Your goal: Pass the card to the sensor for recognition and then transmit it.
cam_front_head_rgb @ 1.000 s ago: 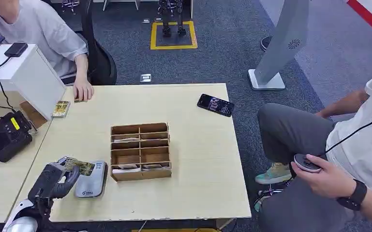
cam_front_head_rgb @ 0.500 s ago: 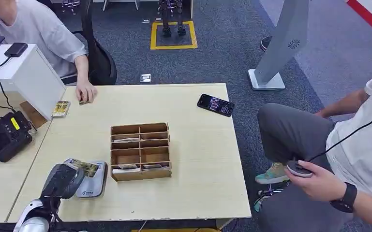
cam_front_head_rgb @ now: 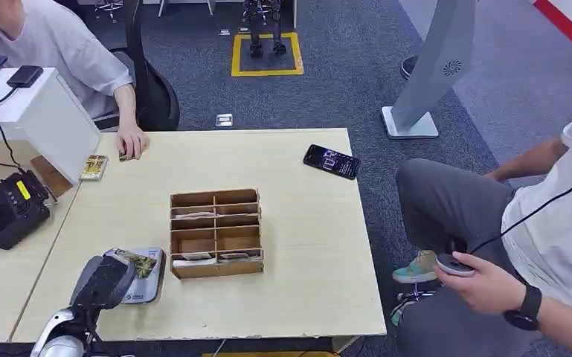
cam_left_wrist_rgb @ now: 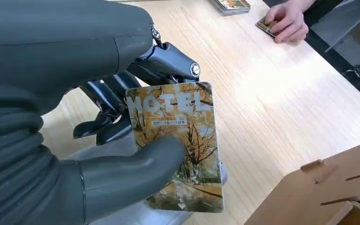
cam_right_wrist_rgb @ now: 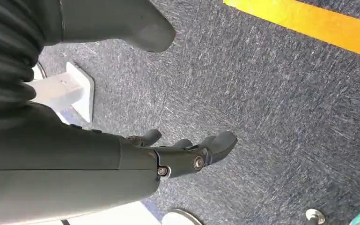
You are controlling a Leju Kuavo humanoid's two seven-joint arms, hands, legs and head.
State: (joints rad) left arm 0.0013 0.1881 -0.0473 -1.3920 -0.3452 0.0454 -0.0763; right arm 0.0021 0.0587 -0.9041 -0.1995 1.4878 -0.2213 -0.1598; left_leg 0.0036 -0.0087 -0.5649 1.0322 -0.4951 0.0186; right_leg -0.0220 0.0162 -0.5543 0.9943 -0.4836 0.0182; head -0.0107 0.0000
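My left hand (cam_front_head_rgb: 104, 282) holds a yellow-brown picture card (cam_front_head_rgb: 136, 261) above the grey sensor pad (cam_front_head_rgb: 149, 284) near the table's front left. In the left wrist view the thumb presses the card (cam_left_wrist_rgb: 178, 140) against the fingers behind it, and the card reads "MOTEL"; a strip of the sensor pad (cam_left_wrist_rgb: 140, 216) shows beneath it. Whether the card touches the pad I cannot tell. My right hand (cam_right_wrist_rgb: 182, 152) hangs over grey carpet with its fingers loosely apart and nothing in it.
A wooden compartment box (cam_front_head_rgb: 216, 232) stands just right of the sensor. A card stack (cam_front_head_rgb: 94, 166) and a person's hand (cam_front_head_rgb: 129, 141) lie at the far left edge. A phone (cam_front_head_rgb: 331, 161) is far right, a black device (cam_front_head_rgb: 7, 208) on the left table. A seated person holds a controller (cam_front_head_rgb: 457, 264).
My left hand has shifted a little right and toward the table's front edge, and the card now tilts lower over the sensor. The seated person's controller hand dropped slightly.
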